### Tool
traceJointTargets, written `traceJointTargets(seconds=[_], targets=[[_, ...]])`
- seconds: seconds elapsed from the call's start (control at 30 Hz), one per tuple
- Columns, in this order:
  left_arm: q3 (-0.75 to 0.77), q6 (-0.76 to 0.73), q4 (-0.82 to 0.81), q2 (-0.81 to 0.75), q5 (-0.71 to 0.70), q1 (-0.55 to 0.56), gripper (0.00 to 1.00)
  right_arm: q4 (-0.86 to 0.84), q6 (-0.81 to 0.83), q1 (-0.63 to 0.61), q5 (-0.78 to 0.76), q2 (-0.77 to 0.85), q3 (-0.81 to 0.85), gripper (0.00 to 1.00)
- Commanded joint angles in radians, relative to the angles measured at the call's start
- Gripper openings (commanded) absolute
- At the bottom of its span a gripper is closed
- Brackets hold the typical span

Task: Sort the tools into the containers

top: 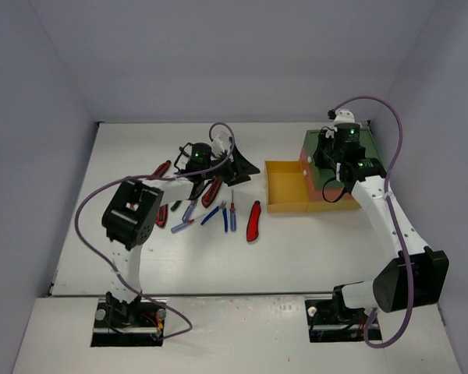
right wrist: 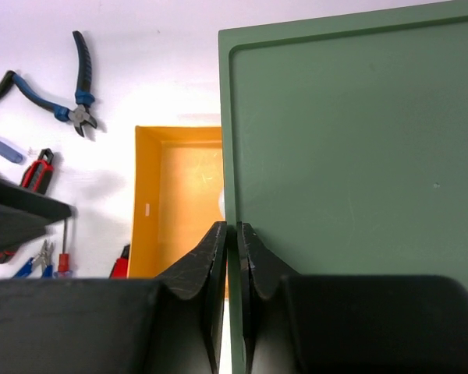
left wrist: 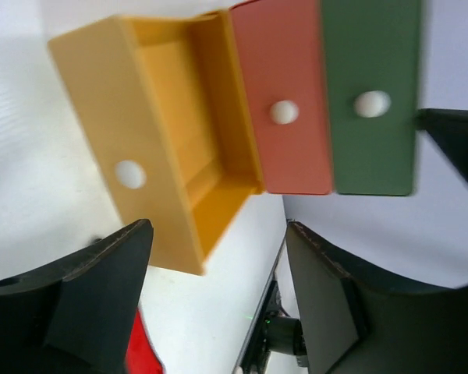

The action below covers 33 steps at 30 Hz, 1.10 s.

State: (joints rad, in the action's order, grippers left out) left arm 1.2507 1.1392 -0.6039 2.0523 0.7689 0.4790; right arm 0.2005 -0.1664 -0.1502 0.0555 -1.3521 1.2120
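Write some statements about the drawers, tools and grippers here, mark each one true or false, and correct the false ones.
1. The yellow plastic bottom drawer is pulled out. True.
2. A pair of pliers lies inside that drawer. False: no tool shows inside it.
3. The left gripper holds the chunky red utility knife. False: its jaws stand open with nothing between them, and the knife lies on the white table.
4. The right gripper is shut, at the edge of the flat green top of the drawer unit. True.
5. The red-orange middle drawer is closed. True.
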Motion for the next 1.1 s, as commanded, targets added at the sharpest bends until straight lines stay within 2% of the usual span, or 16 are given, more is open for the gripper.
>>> traceJointTargets(seconds=[0.0,0.07,0.13,0.2,0.27,0.43,0.6,0.73,0.8,0.97,1.07], targets=[[0.052,-0.203,0.234,-0.208,-0.072,-0.016,0.68,-0.006,0.043,0.011,-0.051,0.067,0.069,0.12],[0.09,-0.358,0.5,-0.293,-0.17,-0.022,0.71,-0.006,0.062,0.008,-0.058,0.088,0.094,0.21],[0.157,-0.46,0.764,-0.332,-0.256,-0.023,0.72,-0.004,0.079,0.005,-0.098,0.1,0.109,0.26],[0.198,-0.584,0.913,-0.379,-0.36,-0.025,0.71,-0.006,0.084,0.003,-0.098,0.106,0.129,0.29],[0.209,-0.62,1.008,-0.435,-0.46,-0.034,0.71,-0.007,0.084,-0.005,-0.095,0.107,0.154,0.31],[0.149,-0.691,1.113,-0.601,-0.58,-0.093,0.72,-0.005,0.083,-0.083,-0.095,0.097,0.212,0.33],[0.08,-0.785,1.255,-0.763,-0.673,-0.197,0.72,-0.006,0.058,-0.215,-0.093,0.063,0.251,0.41],[0.022,-0.852,1.341,-0.859,-0.758,-0.221,0.71,-0.007,0.026,-0.378,-0.201,0.0,0.258,0.36],[-0.011,-0.85,1.351,-0.902,-0.789,-0.233,0.72,-0.01,-0.005,-0.412,-0.22,-0.067,0.26,0.35],[-0.082,-0.821,1.362,-0.993,-0.777,-0.246,0.72,-0.021,-0.016,-0.453,-0.164,-0.228,0.327,0.36],[-0.114,-0.814,1.364,-1.027,-0.772,-0.246,0.72,-0.028,0.013,-0.463,-0.113,-0.348,0.411,0.31]])
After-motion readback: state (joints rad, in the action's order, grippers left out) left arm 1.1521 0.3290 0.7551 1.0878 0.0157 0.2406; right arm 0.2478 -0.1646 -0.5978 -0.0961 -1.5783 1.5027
